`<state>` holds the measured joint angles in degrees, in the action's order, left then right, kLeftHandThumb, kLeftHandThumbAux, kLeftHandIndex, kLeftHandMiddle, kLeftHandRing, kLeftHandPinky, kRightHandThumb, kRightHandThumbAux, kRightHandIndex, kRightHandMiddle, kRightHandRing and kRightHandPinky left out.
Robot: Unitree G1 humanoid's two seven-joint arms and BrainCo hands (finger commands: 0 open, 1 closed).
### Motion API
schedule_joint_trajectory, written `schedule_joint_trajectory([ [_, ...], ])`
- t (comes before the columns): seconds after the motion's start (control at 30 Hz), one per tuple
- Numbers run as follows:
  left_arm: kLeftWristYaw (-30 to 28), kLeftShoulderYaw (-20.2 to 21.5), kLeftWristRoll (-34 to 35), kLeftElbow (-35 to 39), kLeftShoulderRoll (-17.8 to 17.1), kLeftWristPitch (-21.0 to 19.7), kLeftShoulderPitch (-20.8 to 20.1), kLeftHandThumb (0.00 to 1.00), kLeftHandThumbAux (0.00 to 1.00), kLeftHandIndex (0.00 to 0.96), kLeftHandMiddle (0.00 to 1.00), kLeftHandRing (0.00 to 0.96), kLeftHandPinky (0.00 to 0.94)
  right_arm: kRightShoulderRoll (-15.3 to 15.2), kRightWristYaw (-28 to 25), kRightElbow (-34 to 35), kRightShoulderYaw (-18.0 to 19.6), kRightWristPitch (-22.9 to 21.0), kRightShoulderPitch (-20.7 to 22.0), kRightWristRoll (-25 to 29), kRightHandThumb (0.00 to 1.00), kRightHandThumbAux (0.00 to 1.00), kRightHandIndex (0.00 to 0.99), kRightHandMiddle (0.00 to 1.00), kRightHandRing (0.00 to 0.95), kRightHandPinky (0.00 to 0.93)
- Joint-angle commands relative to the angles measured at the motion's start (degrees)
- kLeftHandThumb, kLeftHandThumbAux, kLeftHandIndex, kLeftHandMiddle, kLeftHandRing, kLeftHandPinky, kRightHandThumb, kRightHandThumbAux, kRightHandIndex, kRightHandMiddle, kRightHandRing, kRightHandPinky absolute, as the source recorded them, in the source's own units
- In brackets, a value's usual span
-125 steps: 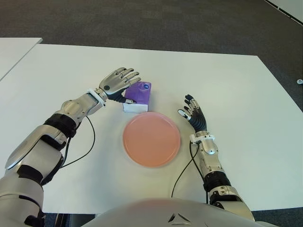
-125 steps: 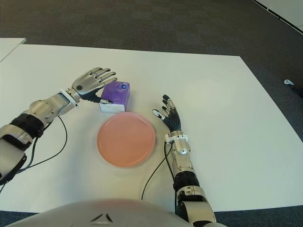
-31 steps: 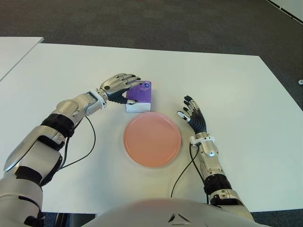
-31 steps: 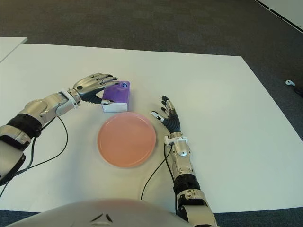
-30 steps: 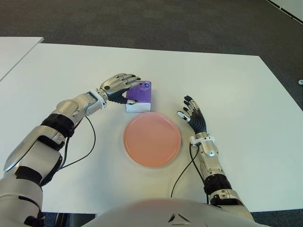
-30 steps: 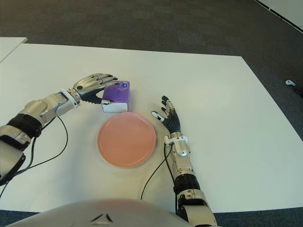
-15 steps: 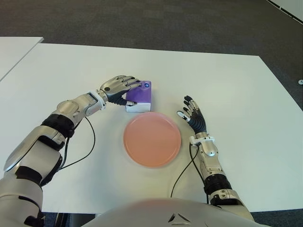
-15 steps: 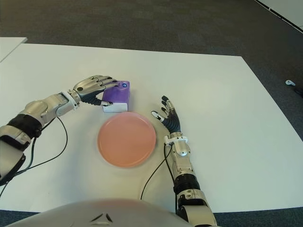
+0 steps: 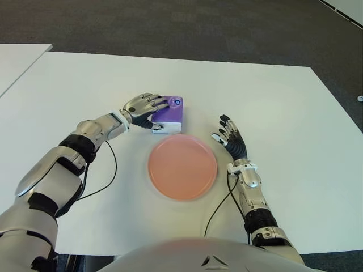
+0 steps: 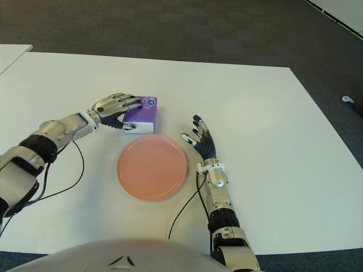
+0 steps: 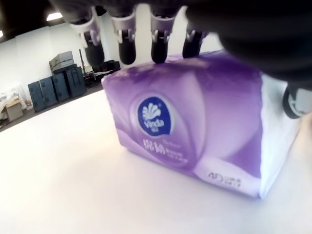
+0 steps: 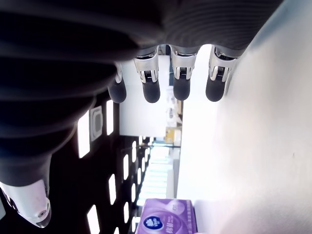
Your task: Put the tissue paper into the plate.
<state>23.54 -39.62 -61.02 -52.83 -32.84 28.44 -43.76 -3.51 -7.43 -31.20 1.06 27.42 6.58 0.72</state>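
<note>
Tissue pack point(image 9: 168, 113): on the table point(image 9: 283, 102), under the left hand's outstretched fingers point(image 9: 148, 102), beside the plate.
Left hand point(image 9: 144, 107): open over it.
Plate point(image 9: 182, 166): bare.
Right hand point(image 9: 231, 140): beside the plate, fingers spread, holding nothing.
Left: lift, carry, release.

Left hand point(image 9: 144, 105) reaching forward, fingers point(image 11: 158, 46) spread over pack top; right hand point(image 9: 231, 139) idle, fingers spread.

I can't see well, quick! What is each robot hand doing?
Left hand: fingers open over the tissue pack, which sits on the table.
Right hand: open, holding nothing, to the right of the plate.
</note>
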Motion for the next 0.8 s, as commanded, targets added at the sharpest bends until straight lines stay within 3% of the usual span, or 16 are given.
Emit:
schedule_joint_trajectory([
  [0.03, 2.2, -3.1, -2.8, -2.9, 1.5, -0.8, -0.8, 0.056, 0.242, 0.000, 0.000, 0.000, 0.000, 1.1, -0.5, -3.9, -0.6, -3.7, -5.7, 0.2, 0.000, 0.627, 0.000, 0.023, 0.000, 0.000],
  [0.43, 7.4, -8.5, -5.4, -8.2, 4.0, -2.8, -2.4, 0.034, 0.241, 0.000, 0.000, 0.000, 0.000, 1.2, -0.3, -3.7, -0.8, -3.8, -6.2, 0.0, 0.000, 0.624, 0.000, 0.028, 0.000, 0.000],
  [0.8, 10.4, -10.9, -5.4, -9.7, 5.5, -3.9, -2.8, 0.062, 0.227, 0.000, 0.000, 0.000, 0.000, 1.3, -0.3, -2.9, -0.8, -3.9, -7.2, 0.0, 0.000, 0.626, 0.000, 0.028, 0.000, 0.000],
])
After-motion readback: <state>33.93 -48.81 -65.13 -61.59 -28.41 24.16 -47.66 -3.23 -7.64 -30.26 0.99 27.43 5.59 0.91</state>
